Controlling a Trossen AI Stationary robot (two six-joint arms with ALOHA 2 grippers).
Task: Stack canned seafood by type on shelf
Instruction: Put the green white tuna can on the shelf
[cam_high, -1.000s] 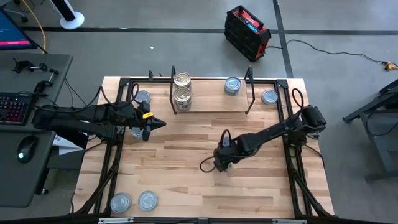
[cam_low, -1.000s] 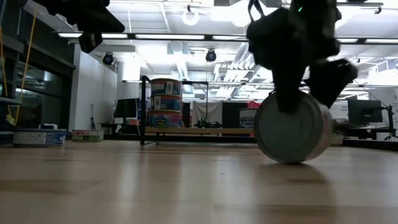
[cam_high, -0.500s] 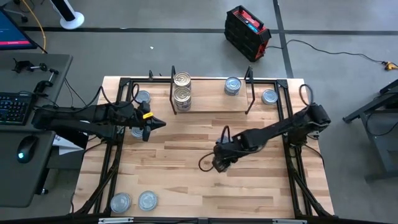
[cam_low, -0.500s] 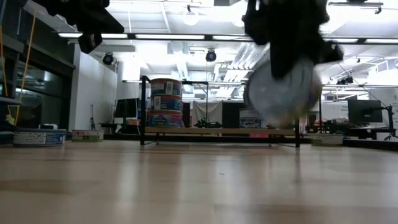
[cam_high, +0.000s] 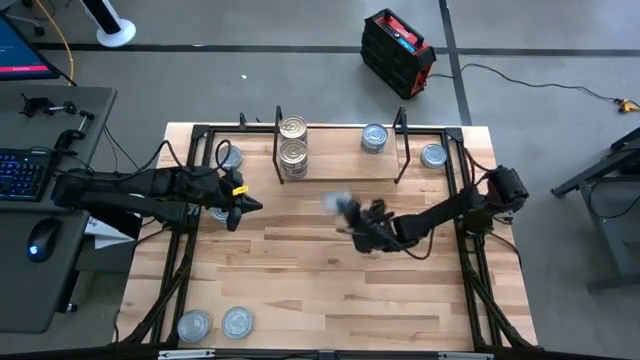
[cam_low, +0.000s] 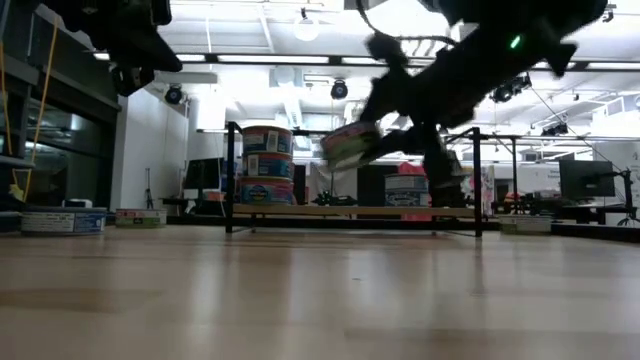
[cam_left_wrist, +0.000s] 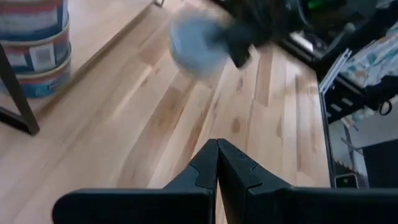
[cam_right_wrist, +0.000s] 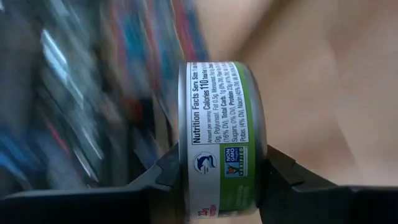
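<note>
My right gripper is over the table's middle, shut on a green-labelled tin that shows blurred in the high view and tilted in the low view. The shelf stands at the far edge. On it are a stack of tins at its left end and a stack of two silver-blue tins toward its right. My left gripper is shut and empty, held above the table's left side. My right gripper pinches the tin between its two fingers, one finger on each flat face, and the labelled side wall faces the wrist camera. The tin is lifted clear of the table and tilted.
Loose tins lie on the table: one right of the shelf, one left of it, one under my left arm, and two at the near left corner. A black frame runs along the table's sides.
My right gripper has lifted the tin, which stood on its rim on the table, clear of the wood. It has carried the tin toward the far edge and the shelf. The wrist has rolled, so the tin has turned from upright on its rim to tilted.
</note>
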